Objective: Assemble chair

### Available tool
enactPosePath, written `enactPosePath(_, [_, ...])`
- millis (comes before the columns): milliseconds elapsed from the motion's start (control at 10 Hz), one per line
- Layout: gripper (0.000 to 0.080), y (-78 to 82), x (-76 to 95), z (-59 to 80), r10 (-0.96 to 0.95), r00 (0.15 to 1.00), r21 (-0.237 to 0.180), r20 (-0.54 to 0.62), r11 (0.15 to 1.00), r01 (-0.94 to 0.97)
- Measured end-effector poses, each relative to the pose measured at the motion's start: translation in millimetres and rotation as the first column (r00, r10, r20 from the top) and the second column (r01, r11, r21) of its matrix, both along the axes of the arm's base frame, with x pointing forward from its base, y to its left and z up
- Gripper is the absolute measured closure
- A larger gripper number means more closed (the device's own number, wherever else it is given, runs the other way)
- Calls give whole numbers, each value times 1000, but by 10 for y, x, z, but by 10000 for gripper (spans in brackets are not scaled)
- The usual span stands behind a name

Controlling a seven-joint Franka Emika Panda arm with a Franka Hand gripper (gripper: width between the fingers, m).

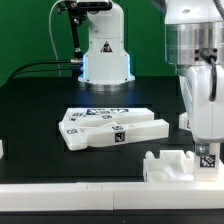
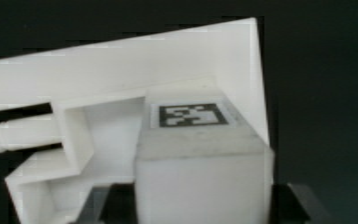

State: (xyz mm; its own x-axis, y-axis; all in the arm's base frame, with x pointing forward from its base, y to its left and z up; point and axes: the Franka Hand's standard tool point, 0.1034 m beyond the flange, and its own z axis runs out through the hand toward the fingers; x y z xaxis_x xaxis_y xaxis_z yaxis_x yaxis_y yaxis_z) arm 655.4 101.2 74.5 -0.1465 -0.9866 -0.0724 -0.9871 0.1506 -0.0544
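Jaws clamped on white chair piece (image 2: 201, 165), tag showing

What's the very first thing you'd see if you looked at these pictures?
The big glossy robot arm at the exterior view's right catches the eye first, reaching down over a white chair piece near the front edge. In the middle of the black table lies a pile of flat white pieces with square tags. In the wrist view, a block with a black-and-white tag stands between the dark jaws.
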Motion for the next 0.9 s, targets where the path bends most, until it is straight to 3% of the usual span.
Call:
enactPosePath(100, [346,1,-1,-1,15,1000,-2,1,1000,-15])
enactPosePath(200, [346,3,10,10,226,974,-28,18,974,-225])
enactPosePath(300, [183,70,12,18,414,909,-53,51,910,-411])
enactPosePath(400, [159,200,-48,21,532,846,-42,38,847,-530])
enactPosePath(700, [152,173,-45,15,688,725,-63,39,726,-685])
enactPosePath(900, [151,170,-25,10,875,483,-111,31,483,-868])
